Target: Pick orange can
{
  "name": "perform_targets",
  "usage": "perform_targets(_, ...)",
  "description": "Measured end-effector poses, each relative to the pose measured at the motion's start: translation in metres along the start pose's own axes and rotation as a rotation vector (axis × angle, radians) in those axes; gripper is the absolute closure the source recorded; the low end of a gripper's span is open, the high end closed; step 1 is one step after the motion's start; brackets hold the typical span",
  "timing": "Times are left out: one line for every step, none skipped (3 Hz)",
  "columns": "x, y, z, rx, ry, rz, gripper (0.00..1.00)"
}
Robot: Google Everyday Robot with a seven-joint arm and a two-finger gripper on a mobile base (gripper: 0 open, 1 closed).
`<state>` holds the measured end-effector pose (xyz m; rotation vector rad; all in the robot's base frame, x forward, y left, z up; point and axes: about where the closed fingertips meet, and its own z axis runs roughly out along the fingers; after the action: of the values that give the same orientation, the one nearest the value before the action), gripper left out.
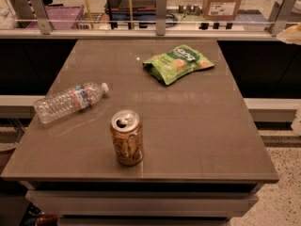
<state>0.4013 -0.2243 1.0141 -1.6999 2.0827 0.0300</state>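
Note:
The orange can [126, 137] stands upright near the front edge of the brown table [202, 126], left of centre. It is orange-gold with pale markings and a silver top with a pull-tab. My gripper is barely in view, open. Only the two pale tips of its fingers show at the right edge, one high [291, 33] and one lower down [297, 121], both far right of the can and off the table.
A clear plastic water bottle [69, 101] lies on its side at the table's left. A green snack bag [178, 62] lies at the back centre-right. A glass rail with metal posts [161, 6] runs behind the table.

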Motion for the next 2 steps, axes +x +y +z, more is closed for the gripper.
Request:
perform_targets(0.007,0.013,-0.004,-0.026,-0.14,0.009,0.0)
perform_targets(0.002,0.034,-0.004,-0.056,-0.311,0.028,0.0)
